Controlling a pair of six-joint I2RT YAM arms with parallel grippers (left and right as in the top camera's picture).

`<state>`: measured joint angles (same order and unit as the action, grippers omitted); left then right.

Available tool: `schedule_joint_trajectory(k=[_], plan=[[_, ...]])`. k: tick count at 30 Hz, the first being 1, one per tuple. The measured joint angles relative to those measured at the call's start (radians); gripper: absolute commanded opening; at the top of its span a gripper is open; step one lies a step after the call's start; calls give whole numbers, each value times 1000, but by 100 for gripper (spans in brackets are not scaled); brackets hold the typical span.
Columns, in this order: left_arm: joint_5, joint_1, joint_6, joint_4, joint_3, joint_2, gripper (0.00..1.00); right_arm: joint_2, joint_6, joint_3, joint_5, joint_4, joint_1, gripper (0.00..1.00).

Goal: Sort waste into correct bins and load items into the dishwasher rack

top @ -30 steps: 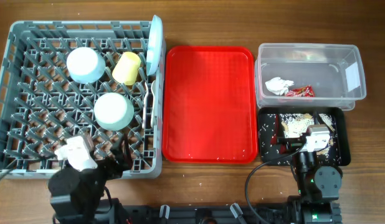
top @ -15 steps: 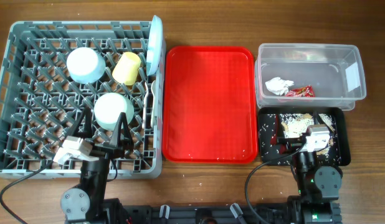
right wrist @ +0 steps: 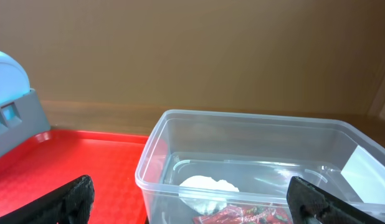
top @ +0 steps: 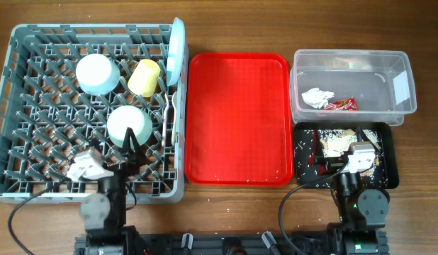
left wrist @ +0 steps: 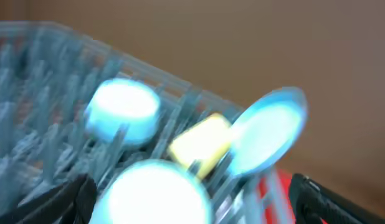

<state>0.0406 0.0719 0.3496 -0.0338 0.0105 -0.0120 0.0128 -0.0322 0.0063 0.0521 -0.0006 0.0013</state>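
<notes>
The grey dishwasher rack (top: 20, 106) at left holds two pale blue bowls (top: 98, 73) (top: 129, 125), a yellow cup (top: 144, 77) and an upright pale blue plate (top: 176, 53). My left gripper (top: 113, 157) is open and empty at the rack's front edge; its blurred wrist view shows the near bowl (left wrist: 152, 193), the cup (left wrist: 202, 143) and the plate (left wrist: 267, 130). The clear bin (top: 350, 85) holds a crumpled white tissue (top: 316, 96) and a red wrapper (top: 341, 105). My right gripper (top: 355, 157) is open and empty over the black tray (top: 385, 166).
A red tray (top: 238, 117) lies between rack and bins. The black tray holds crumbs and food scraps (top: 337, 143). The right wrist view shows the clear bin (right wrist: 255, 162) close ahead and the red tray (right wrist: 86, 162) to its left.
My left arm has swung farther over the rack, with its fingers now pointing at the near bowl. The right arm has not moved.
</notes>
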Motion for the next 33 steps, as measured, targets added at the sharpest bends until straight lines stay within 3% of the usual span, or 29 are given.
schedule_joint_trajectory(k=[5, 12, 16, 33], plan=[[41, -10, -65, -27, -4, -1, 100, 0, 0, 0, 0, 0, 0, 100], [-49, -54, -356, -32, -4, -1, 100, 0, 0, 0, 0, 0, 0, 99], [-85, -54, -432, -30, -4, -1, 100, 0, 0, 0, 0, 0, 0, 100], [-95, -54, -458, -29, -4, -1, 100, 0, 0, 0, 0, 0, 0, 100]])
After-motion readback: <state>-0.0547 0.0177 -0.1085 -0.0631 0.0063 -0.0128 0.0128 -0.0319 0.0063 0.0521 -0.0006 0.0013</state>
